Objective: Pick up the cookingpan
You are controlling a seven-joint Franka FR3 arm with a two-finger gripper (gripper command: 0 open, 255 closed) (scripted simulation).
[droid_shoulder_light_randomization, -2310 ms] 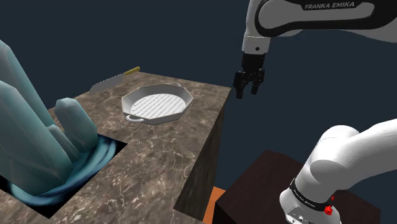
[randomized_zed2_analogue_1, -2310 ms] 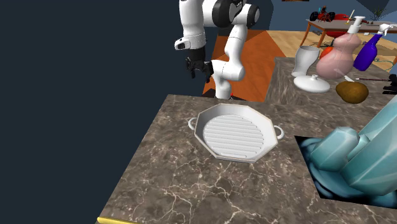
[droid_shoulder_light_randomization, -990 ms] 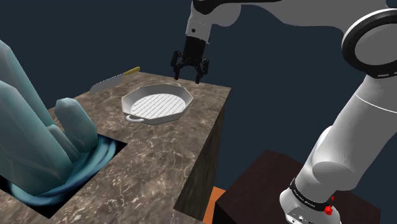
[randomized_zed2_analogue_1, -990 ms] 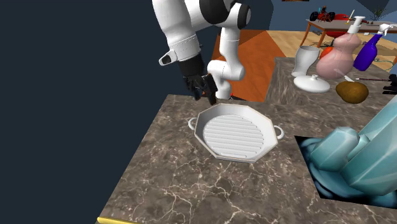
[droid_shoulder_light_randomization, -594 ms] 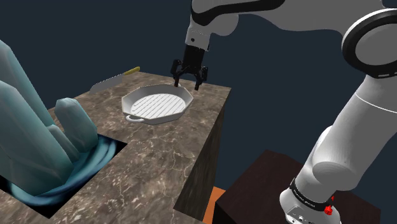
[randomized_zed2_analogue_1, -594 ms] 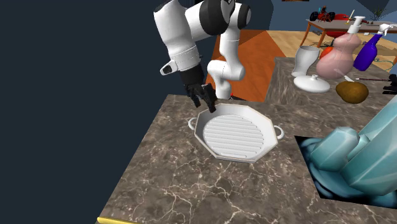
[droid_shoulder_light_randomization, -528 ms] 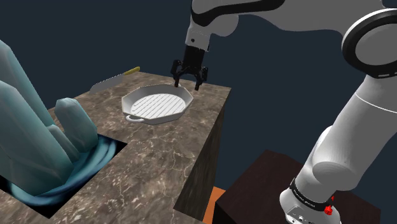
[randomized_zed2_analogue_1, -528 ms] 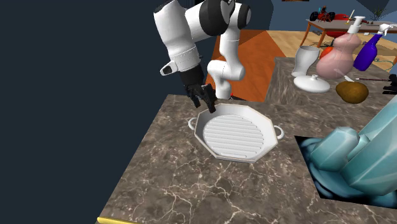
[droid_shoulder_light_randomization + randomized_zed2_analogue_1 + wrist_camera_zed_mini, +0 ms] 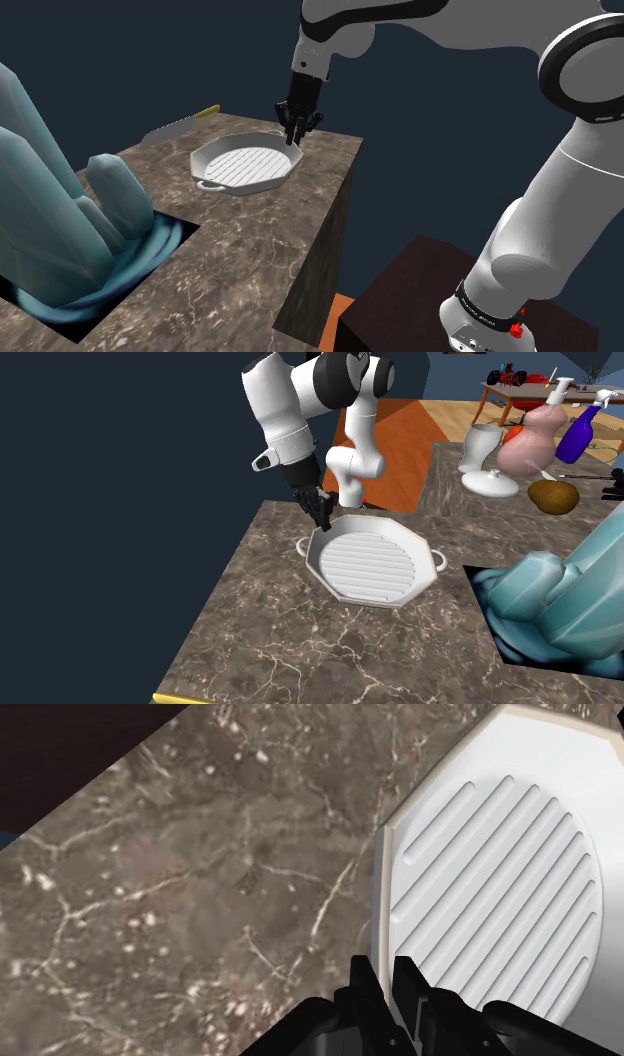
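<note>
The cooking pan point(image 9: 245, 165) is a white octagonal grill pan with a ribbed bottom and two small loop handles. It lies flat on the brown marble counter point(image 9: 250, 240). My gripper point(image 9: 293, 135) points down at the rim on the side toward the shoulder view's right, close to the counter's edge. In the second exterior view the gripper point(image 9: 322, 520) stands at the pan's point(image 9: 372, 559) far left rim, by one loop handle. The wrist view has the fingers point(image 9: 365, 989) drawn close together with the pan's point(image 9: 500, 884) thin rim clasped between them; the gripper point(image 9: 387, 979) is shut on it.
A knife with a yellow handle point(image 9: 180, 122) lies at the counter's far edge. Tall teal crystal shapes point(image 9: 60, 230) rise from a recess at the shoulder view's left. The counter drops off right of the pan toward my stand point(image 9: 420, 290). Bottles and a white jar point(image 9: 480, 449) stand on a farther counter.
The gripper came down from above the counter's edge to the pan's rim, stood open over it, then shut on the rim. The pan has stayed on the counter.
</note>
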